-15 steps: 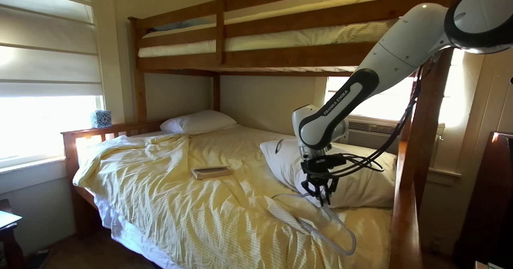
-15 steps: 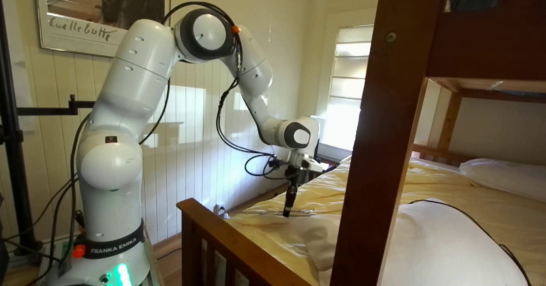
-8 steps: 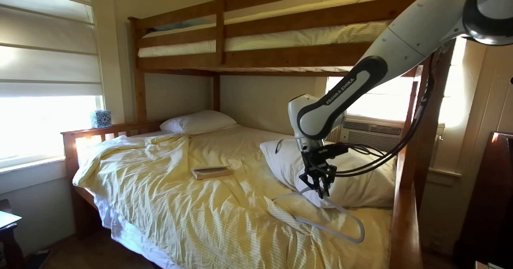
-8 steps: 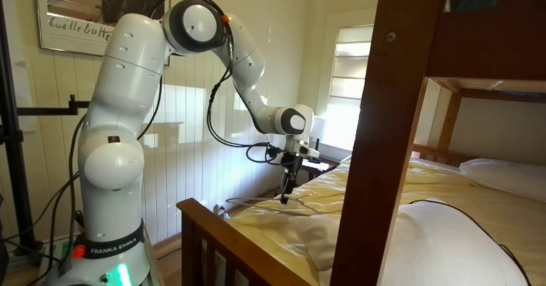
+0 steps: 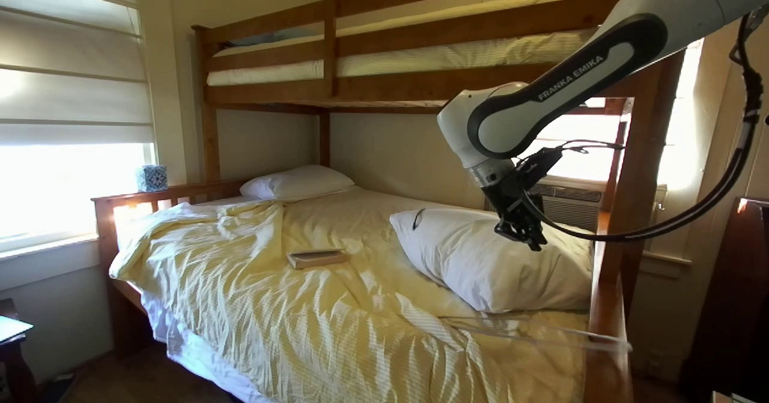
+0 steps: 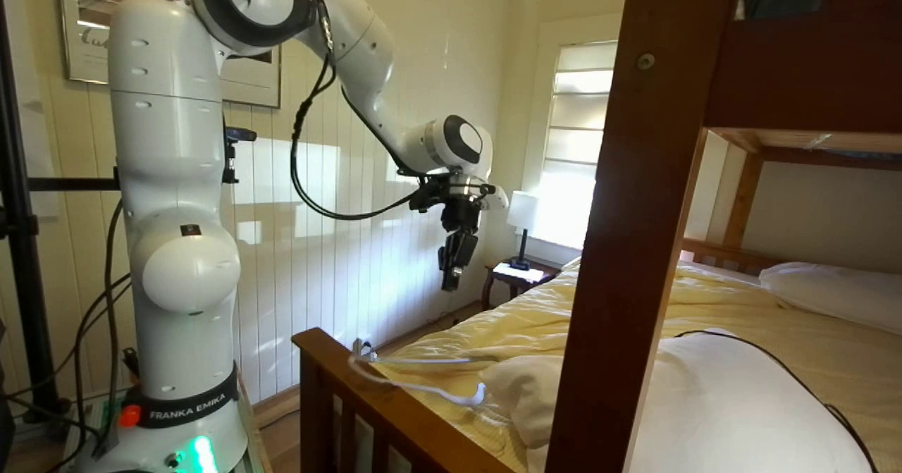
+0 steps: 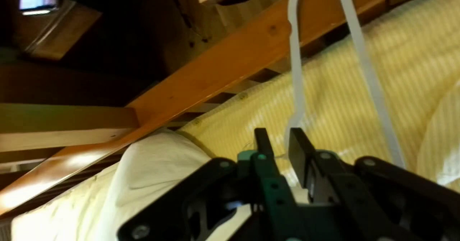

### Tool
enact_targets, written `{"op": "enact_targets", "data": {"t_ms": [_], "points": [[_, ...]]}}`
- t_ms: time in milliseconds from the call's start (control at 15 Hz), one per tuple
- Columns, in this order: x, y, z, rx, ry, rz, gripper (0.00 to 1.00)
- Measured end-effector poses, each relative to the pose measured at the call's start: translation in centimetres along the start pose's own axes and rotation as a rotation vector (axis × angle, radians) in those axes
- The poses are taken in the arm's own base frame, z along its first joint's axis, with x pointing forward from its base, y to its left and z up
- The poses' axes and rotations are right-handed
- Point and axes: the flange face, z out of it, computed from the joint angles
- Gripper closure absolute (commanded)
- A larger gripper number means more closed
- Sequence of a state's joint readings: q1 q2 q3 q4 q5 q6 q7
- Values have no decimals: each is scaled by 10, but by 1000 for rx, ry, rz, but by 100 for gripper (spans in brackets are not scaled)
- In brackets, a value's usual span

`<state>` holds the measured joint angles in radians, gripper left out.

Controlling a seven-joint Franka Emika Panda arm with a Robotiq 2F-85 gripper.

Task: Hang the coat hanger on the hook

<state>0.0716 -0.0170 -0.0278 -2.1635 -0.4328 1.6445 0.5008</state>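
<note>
Leftmost in the wrist view, an orange-brown wooden rail is fitted, presumably against falls; next, the black metal hand is parted narrowly, nothing held, perhaps for gripping; rightmost, the pale, thin, bent-strip coat hanger is seen below, over rail and yellow cloth bedspread. In an exterior view, "FRANKA EMIKA" is read on the grey-white arm.
</note>
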Motion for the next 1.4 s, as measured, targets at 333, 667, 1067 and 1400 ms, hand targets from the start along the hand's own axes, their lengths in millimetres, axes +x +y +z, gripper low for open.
{"op": "enact_targets", "data": {"t_ms": [333,667,1067,1400], "points": [[-3,13,-11,-81,119,-90,53],[16,2,6,106,227,-139,19],[44,-26,54,262,187,-79,0],[62,-68,98,234,92,-38,0]]}}
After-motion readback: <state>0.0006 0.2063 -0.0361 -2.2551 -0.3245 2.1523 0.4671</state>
